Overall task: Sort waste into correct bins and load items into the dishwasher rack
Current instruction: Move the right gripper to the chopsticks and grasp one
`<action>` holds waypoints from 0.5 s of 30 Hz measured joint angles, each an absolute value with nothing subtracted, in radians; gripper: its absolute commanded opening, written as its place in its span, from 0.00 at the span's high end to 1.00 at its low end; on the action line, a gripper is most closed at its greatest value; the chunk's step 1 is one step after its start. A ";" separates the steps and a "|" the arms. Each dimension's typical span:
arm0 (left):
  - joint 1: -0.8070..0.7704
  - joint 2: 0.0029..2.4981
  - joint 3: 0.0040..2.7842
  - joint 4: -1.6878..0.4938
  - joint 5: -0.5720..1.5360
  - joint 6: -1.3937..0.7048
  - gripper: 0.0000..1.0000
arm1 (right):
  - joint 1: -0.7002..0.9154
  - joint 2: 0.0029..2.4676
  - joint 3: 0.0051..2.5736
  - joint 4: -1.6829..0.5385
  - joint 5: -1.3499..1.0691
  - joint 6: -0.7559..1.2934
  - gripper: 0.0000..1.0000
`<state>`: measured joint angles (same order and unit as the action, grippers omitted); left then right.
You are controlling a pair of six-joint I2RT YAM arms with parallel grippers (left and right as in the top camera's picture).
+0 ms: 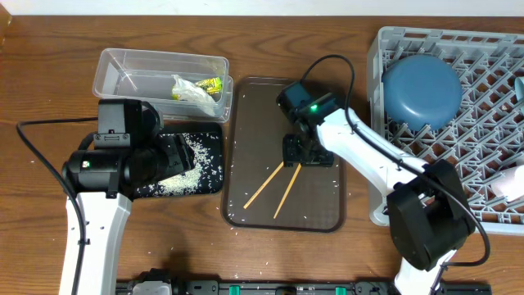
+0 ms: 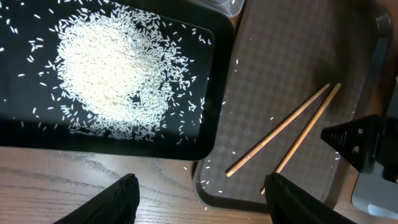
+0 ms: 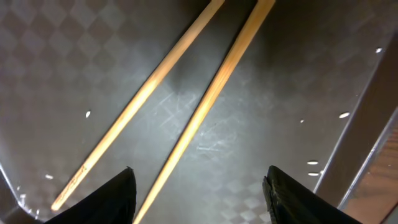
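Right gripper [image 3: 200, 198]: fingers spread, nothing between them, poised low over the two wooden chopsticks [image 3: 186, 93], which lie side by side and slightly splayed on the brown serving tray [image 1: 323, 205]. Not yet gripped.

Left gripper [image 2: 205, 202]: fingers spread, empty, hanging over the black tray [image 2: 37, 130].

Judged done:
- Rice grains [image 2: 112, 68]: the bulk is heaped in the black tray.
- Yellow-green snack wrapper [image 1: 211, 84] and crumpled white tissue [image 1: 190, 92]: both inside the clear plastic tub [image 1: 123, 70], at its right end.
- Round blue dish [image 1: 420, 90]: resting in the grey dishwasher rack [image 1: 491, 164], at its upper left.

Judged left:
- Chopsticks: to be lifted from the serving tray and carried to the rack; this looks like the step in hand.
- Stray grains: scattered on the serving tray and on the wood by its left edge.
- White bowl and both cups: cannot tell. Pale shapes show at the rack's right edge, cut off by the frame.
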<state>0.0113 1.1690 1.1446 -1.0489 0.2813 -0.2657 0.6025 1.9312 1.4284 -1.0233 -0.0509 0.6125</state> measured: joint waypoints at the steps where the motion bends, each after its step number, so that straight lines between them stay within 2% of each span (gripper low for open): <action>1: 0.011 1.169 1.145 -1.048 0.281 -0.266 0.33 | 0.606 1.931 1.420 -1.013 -0.043 0.622 0.36; 10: 0.011 1.169 1.145 -1.050 0.281 -0.266 0.33 | 0.627 1.931 1.289 -0.844 -0.002 0.672 0.39; 15: 0.011 1.169 1.145 -1.050 0.281 -0.266 0.33 | 0.628 1.931 1.214 -0.752 0.015 0.678 0.51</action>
